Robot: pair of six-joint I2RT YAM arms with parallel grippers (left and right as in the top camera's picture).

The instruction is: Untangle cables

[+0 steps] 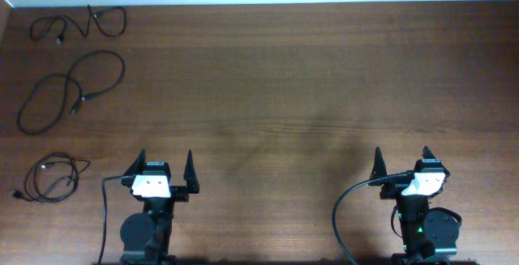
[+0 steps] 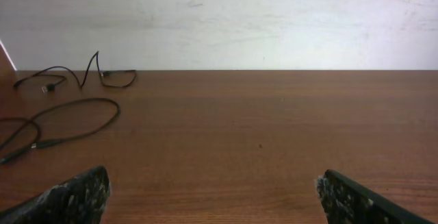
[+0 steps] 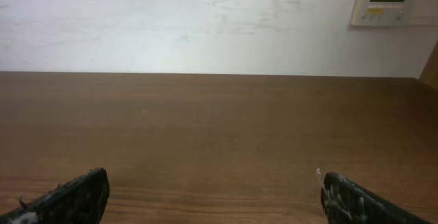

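Note:
Three thin black cables lie apart along the table's left side. One cable [image 1: 79,23] sits at the far left corner, a larger looped cable [image 1: 69,91] lies below it, and a small coiled cable [image 1: 53,177] rests near the front left. The left wrist view shows the far cable [image 2: 82,79] and the looped cable [image 2: 68,118]. My left gripper [image 1: 165,161] stands open at the front, right of the coiled cable, with nothing between its fingers. My right gripper [image 1: 401,158] is open and empty at the front right, far from all cables. In the wrist views both left gripper [image 2: 212,186] and right gripper [image 3: 213,186] hover over bare wood.
The brown wooden table [image 1: 308,95] ends at a white wall [image 2: 239,18] at the back. A white wall panel [image 3: 395,1] shows at the right wrist view's upper right. Thicker black arm cables [image 1: 345,212] run from the arm bases at the front edge.

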